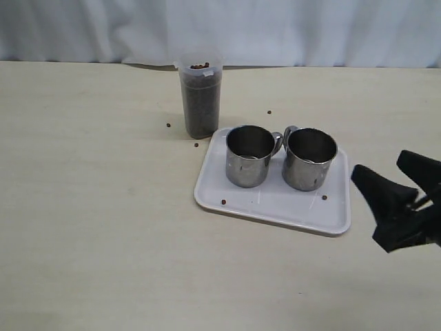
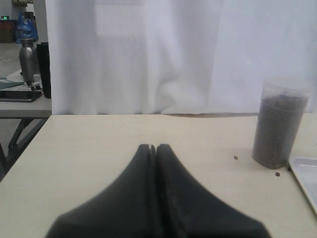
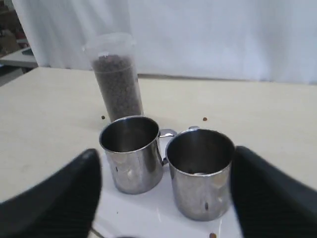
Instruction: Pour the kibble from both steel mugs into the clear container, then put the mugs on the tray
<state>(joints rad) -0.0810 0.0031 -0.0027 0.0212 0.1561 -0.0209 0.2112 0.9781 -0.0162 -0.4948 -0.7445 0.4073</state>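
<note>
The clear container (image 1: 200, 96) stands upright behind the tray, filled nearly to its rim with kibble (image 1: 200, 109). Both steel mugs stand upright side by side on the white tray (image 1: 275, 207): the left mug (image 1: 249, 155) and the right mug (image 1: 309, 158), both looking empty. My right gripper (image 1: 387, 172) hovers open just off the tray's right end, holding nothing. In the right wrist view the mugs (image 3: 131, 153) (image 3: 200, 171) sit between its spread fingers (image 3: 79, 193), apart from them. My left gripper (image 2: 153, 148) is shut and empty over bare table, left of the container (image 2: 279, 129).
Stray pellets lie on the table around the container (image 1: 168, 125) (image 1: 269, 112) and on the tray (image 1: 223, 202) (image 1: 324, 197). A white curtain (image 1: 275, 27) hangs behind the table. A side table with a steel bottle (image 2: 27, 59) stands beyond the table's left edge.
</note>
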